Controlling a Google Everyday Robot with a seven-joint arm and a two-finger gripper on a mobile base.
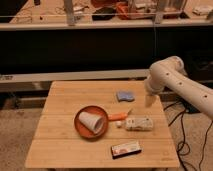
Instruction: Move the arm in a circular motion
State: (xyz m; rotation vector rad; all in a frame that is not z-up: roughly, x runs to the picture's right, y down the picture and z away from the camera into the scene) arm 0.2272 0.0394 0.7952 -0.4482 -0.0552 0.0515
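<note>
The large white arm (175,80) comes in from the right edge, bends at a bulbous joint over the table's right side and points down. Its tapering beige tip, the gripper (149,100), hangs well above the right side of the wooden table (65,145), to the right of the blue sponge (124,95). It holds nothing that I can see.
On the table are an orange frying pan (82,127) with a white cup (92,121) lying in it, a white bottle (139,123) by the pan's handle, and a small flat box (125,148) near the front. Cables lie on the floor at right. A cluttered shelf runs behind.
</note>
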